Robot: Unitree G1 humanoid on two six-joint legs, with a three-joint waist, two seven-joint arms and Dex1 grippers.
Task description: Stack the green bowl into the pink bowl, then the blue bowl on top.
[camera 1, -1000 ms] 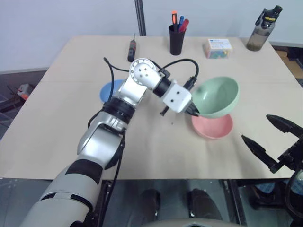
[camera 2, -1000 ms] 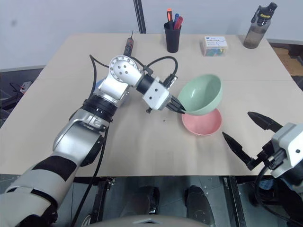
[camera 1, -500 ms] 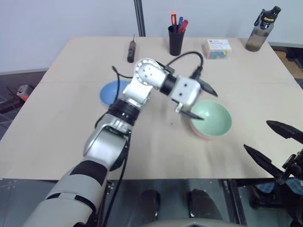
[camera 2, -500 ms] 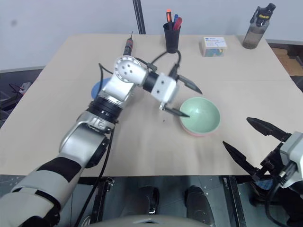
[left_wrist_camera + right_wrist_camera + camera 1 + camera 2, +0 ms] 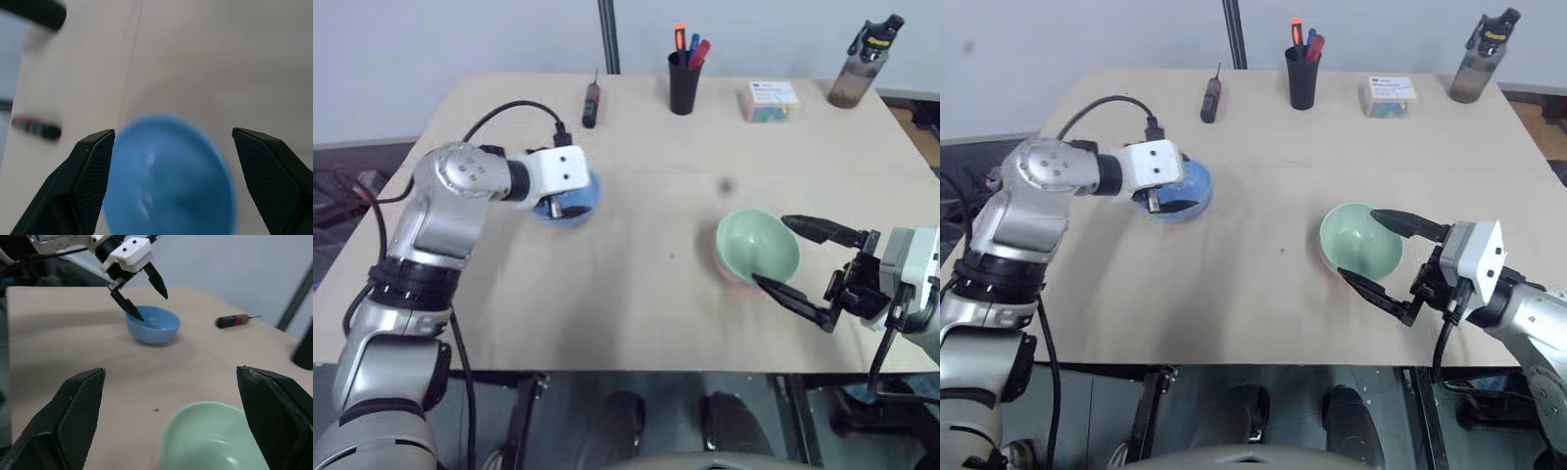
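Step 1 looks done: green bowl [image 5: 759,244] sits nested in pink bowl [image 5: 722,270], only a pink sliver showing, mid-right on counter [image 5: 636,304]. Now on step 2: L gripper [image 5: 138,292] over blue bowl [image 5: 1178,192], jaws apart, one finger dipping inside the rim, nothing gripped yet. Next: clamp the rim, lift, carry across, drop onto green. R gripper [image 5: 803,264] jaws wide apart, empty, straddling the stack w/ one finger over green; prob needs to back off first. Screwdriver [image 5: 590,102], pen cup [image 5: 684,79], box [image 5: 769,100], bottle [image 5: 863,64] at far edge, clear of path.
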